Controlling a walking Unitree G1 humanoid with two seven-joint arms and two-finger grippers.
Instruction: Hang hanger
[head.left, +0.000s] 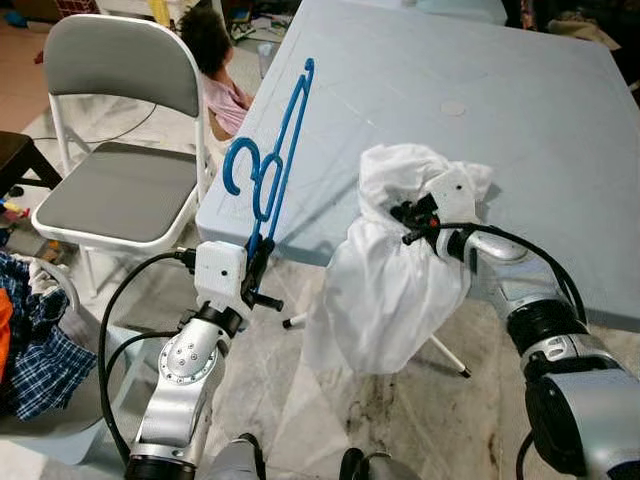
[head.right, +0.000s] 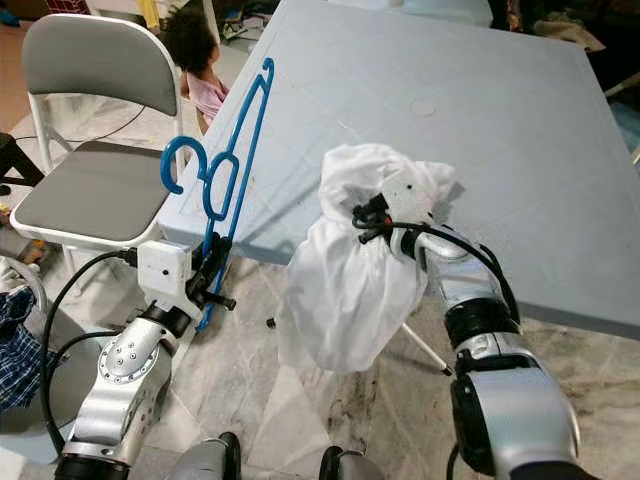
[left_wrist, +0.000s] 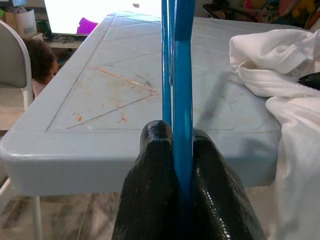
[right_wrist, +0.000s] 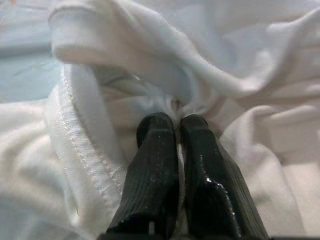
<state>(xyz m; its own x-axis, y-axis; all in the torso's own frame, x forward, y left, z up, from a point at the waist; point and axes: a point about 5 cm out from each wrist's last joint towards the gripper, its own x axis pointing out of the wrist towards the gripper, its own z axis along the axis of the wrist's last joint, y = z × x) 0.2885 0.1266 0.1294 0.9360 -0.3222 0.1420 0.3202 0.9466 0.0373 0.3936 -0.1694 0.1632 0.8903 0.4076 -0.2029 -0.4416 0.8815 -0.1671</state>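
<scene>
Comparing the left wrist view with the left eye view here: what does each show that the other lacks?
Left wrist view: a close look at the left end effector, its black fingers shut on the blue hanger, and scuff marks on the table top.

Left eye view: the hanger's hook, the right end effector bunching the white garment, and clothes in a basket.

Both: hanger, table, garment, chair, person.
</scene>
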